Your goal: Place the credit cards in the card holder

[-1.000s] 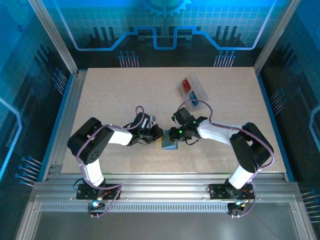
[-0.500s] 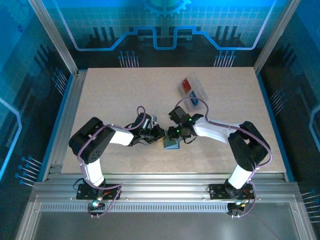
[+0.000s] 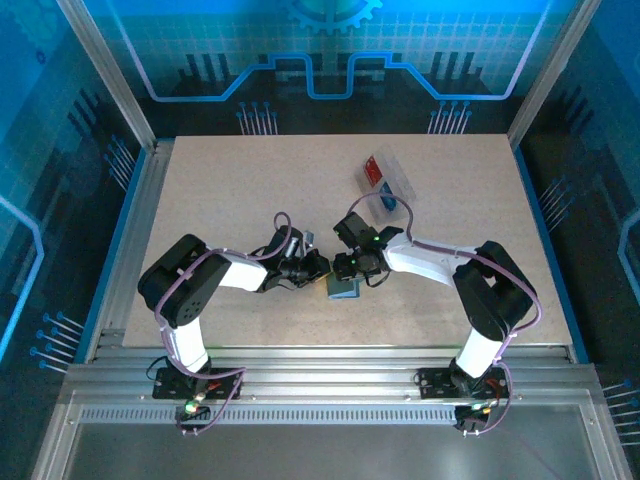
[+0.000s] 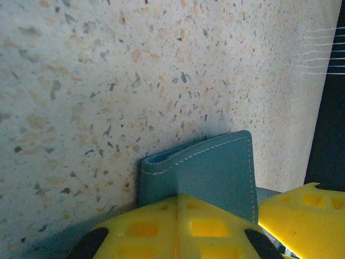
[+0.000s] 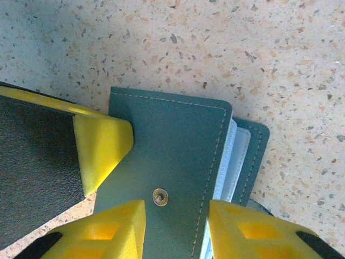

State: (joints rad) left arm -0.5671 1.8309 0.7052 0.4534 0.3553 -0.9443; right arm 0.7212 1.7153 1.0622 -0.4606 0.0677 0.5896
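The teal card holder [image 3: 343, 288] lies on the table between both arms. In the right wrist view its cover [image 5: 172, 151] carries a brass snap [image 5: 159, 197], and pale inner pockets [image 5: 233, 156] peek out on the right. My left gripper [image 4: 177, 229] is shut, pinching the edge of the card holder [image 4: 207, 170]; one of its fingertips [image 5: 102, 148] rests on the cover. My right gripper [image 5: 178, 226] is open just over the cover, a finger on either side of the snap. The red credit card [image 3: 374, 169] and the blue one [image 3: 389, 206] lie far off in a tray.
The clear plastic tray [image 3: 398, 178] that holds the cards sits at the back right of the speckled table [image 3: 230, 190]. Metal frame rails run along the table's sides and near edge.
My right gripper's jaws have spread apart over the card holder's cover. The left gripper has kept its pinch and barely moved.
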